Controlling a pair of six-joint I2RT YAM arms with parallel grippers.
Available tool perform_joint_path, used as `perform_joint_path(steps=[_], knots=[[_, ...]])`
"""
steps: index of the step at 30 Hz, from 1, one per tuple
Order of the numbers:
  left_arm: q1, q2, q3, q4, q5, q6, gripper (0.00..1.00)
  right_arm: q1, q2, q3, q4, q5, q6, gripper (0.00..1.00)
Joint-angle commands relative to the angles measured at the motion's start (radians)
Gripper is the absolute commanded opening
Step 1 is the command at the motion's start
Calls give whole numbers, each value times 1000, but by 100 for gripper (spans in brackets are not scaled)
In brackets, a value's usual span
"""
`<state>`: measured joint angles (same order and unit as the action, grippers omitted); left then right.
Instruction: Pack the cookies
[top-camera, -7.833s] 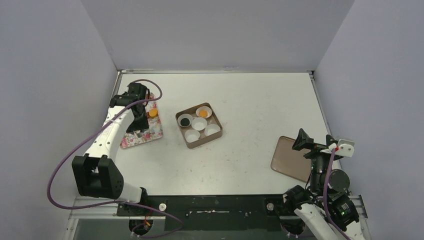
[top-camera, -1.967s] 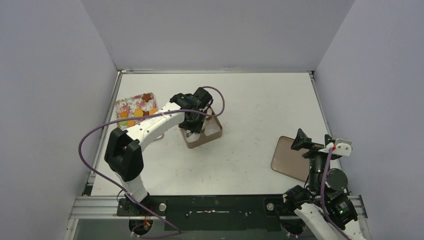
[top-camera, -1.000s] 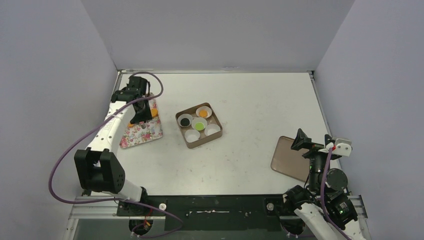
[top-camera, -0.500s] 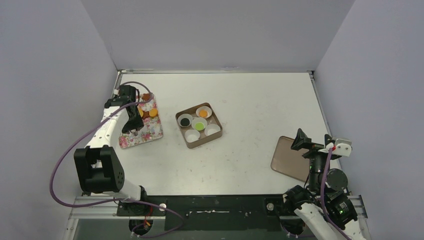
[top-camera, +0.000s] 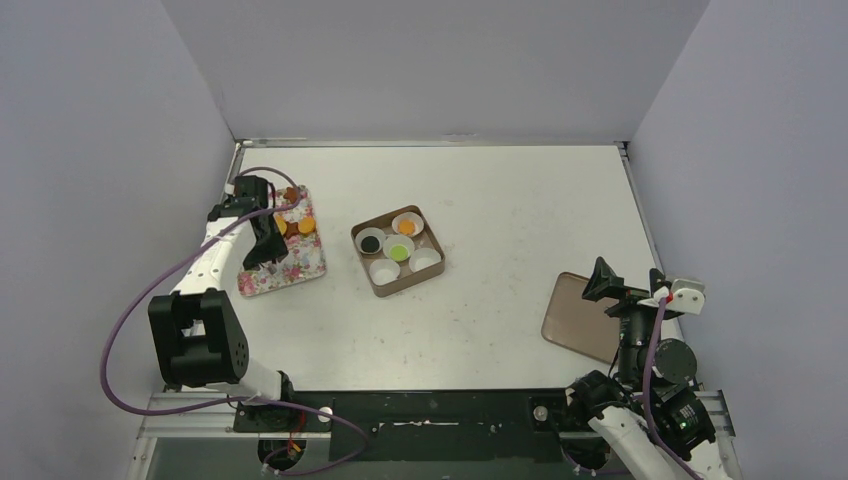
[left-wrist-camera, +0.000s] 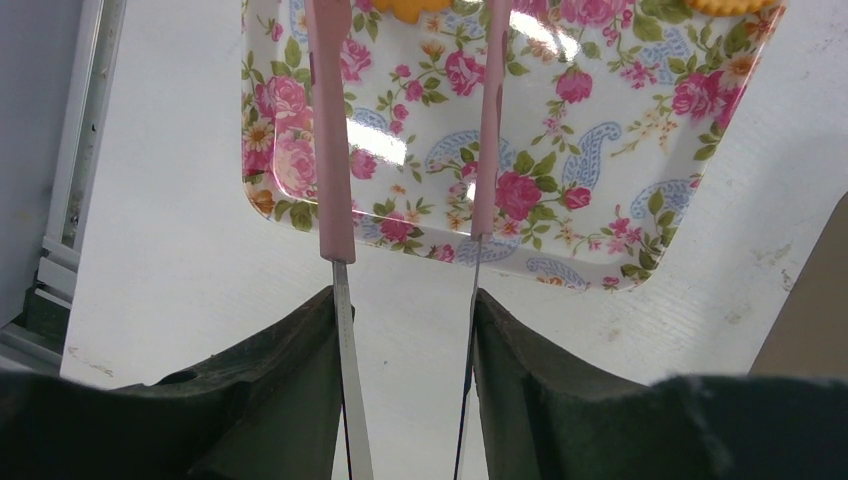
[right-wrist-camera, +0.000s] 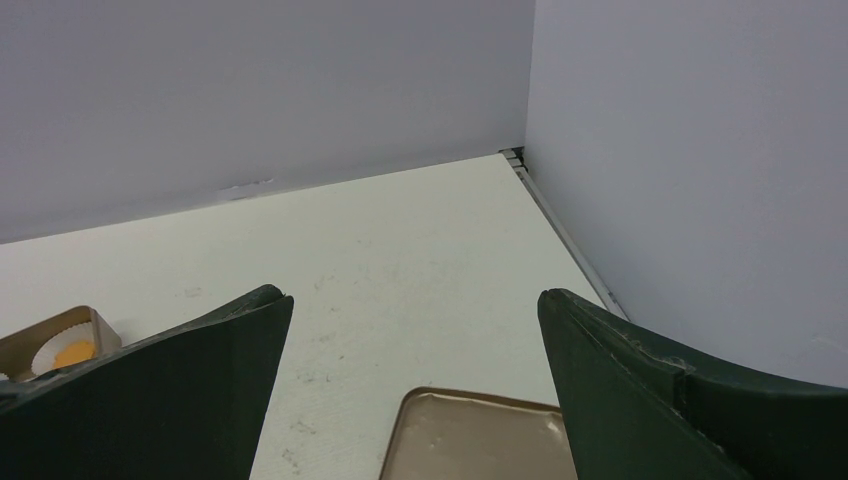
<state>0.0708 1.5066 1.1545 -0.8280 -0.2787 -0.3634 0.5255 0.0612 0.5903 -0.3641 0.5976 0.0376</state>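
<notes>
We judge a pick is in hand: the left tool (left-wrist-camera: 410, 110), fingers parted and empty, hangs over the tray (top-camera: 283, 262), where the remaining cookies (top-camera: 306, 226) lie. Next it must close on one. The box (top-camera: 398, 250) holds five cups, three filled. The right tool (right-wrist-camera: 410, 385) is parted and idle.

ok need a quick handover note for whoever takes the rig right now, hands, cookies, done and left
Left hand: open, holding no cookie, over the floral tray, its pink-tipped tongs pointing at an orange cookie at the tray's far end.
Right hand: open, empty, parked near the brown lid.
Done: in the brown box, three of five paper cups are filled: dark cookie, orange one, green one.
Left: two cups still empty; orange and brown cookies remain on the tray. The box is not yet lidded.
</notes>
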Motion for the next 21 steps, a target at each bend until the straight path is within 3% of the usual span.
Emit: perform_joint_path(steps=[1,12,21], knots=[[16,1,-7,66,19,-17,44,9,-6,-3,37,7,-7,100],[21,10,-52,96,27,-27,42,10,-4,-3,38,5,-7,100],[21,-31,-41,79,24,-23,25,10,0,-3,40,2,-7,100]])
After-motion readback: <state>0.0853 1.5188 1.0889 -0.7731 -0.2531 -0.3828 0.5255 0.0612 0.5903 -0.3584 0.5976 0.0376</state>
